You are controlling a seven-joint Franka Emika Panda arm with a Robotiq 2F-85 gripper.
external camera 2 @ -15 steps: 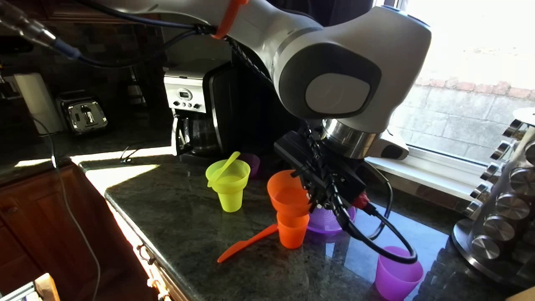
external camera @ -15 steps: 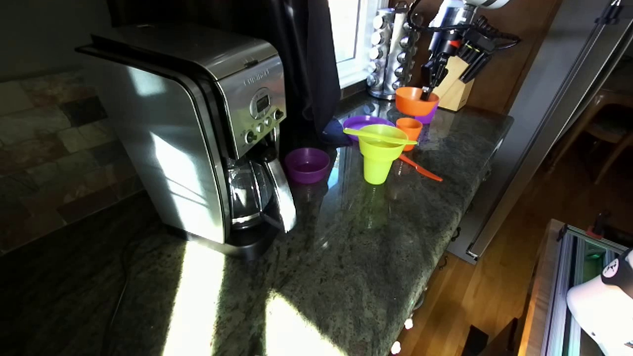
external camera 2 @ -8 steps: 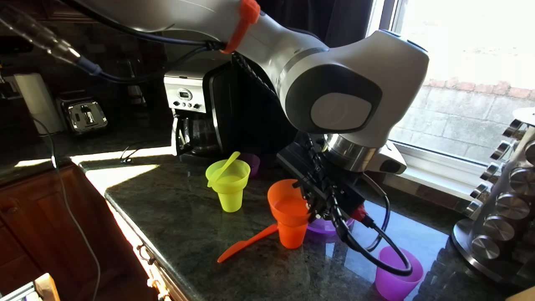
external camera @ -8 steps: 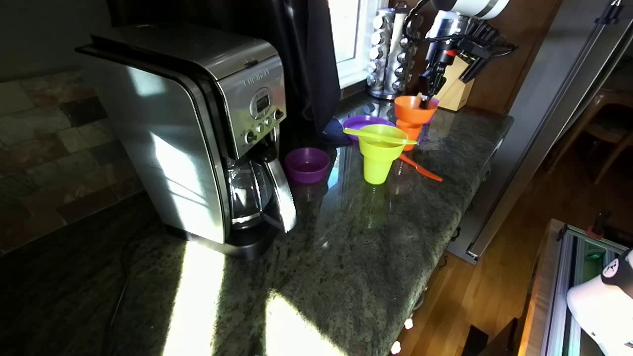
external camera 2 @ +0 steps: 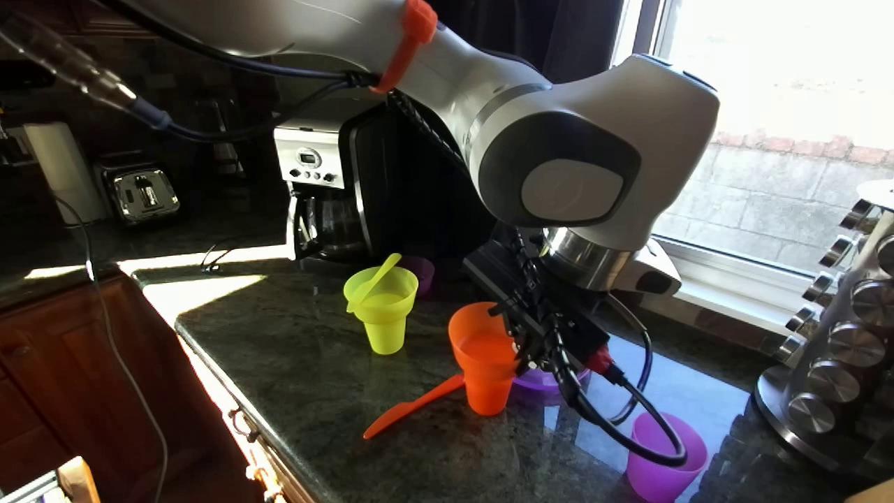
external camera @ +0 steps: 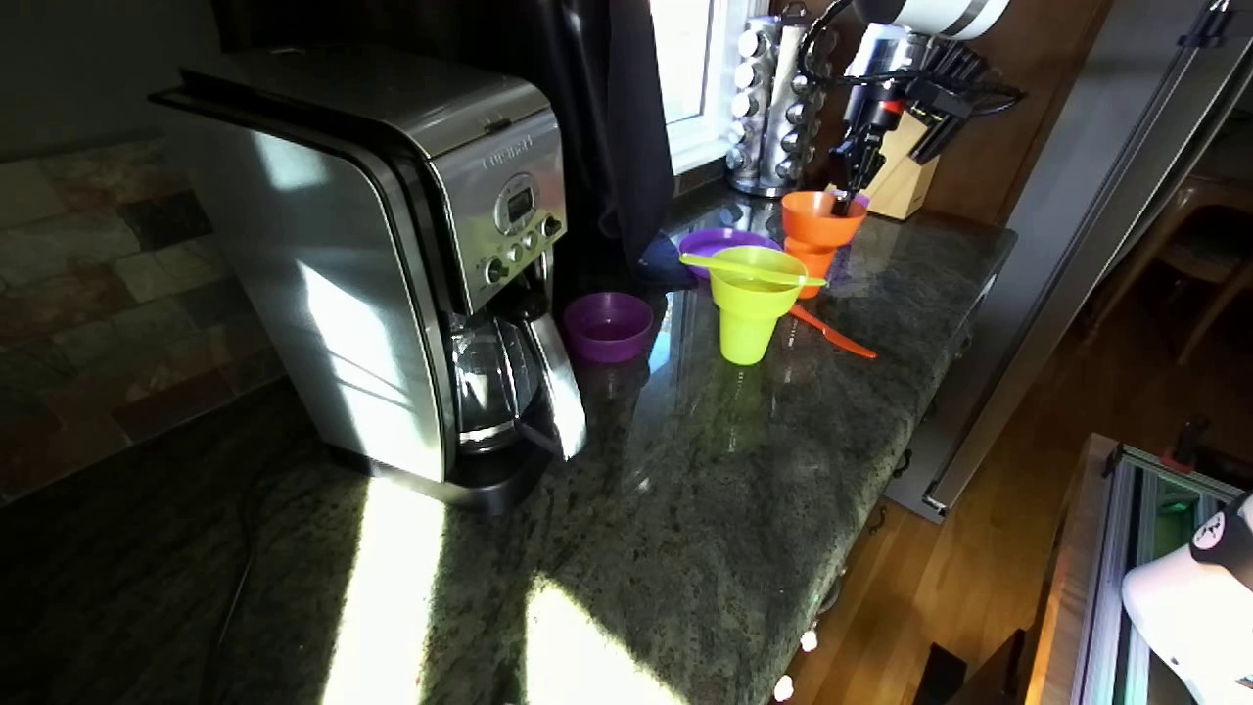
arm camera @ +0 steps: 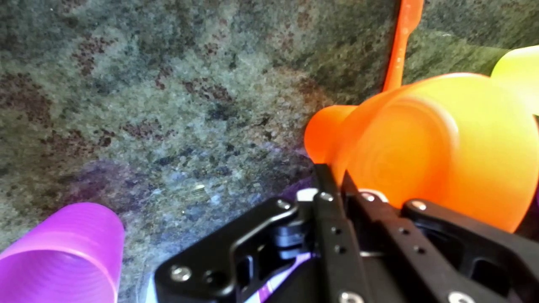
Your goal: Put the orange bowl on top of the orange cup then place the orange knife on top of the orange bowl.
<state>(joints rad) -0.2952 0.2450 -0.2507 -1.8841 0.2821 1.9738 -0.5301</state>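
Note:
The orange bowl (external camera: 811, 225) sits over the mouth of the orange cup (external camera: 805, 271), seen in both exterior views; its base looks lowered into the cup, though the contact itself is hidden. Pinched between my gripper's (arm camera: 334, 171) two fingers is the near rim of the orange bowl (arm camera: 412, 147), in the wrist view. Below it, the side of the orange cup (arm camera: 326, 130) shows. On the counter beside the cup lies the orange knife (external camera 2: 412, 406), flat, one end close to the cup's base. The arm's own wrist parts cover the fingertips in an exterior view.
A yellow-green cup (external camera 2: 384, 325) with a yellow-green utensil (external camera: 749, 269) across it stands nearby. A purple plate (external camera: 724, 240) is behind the orange cup, a purple cup (external camera 2: 663, 457) to one side. A purple bowl (external camera: 607, 328), coffee maker (external camera: 489, 225) and spice rack (external camera 2: 831, 335) also stand around.
My gripper has come down with the orange bowl, bringing it from above the orange cup onto it. Over the last half second there is hardly any movement. Knife and cup stay put.

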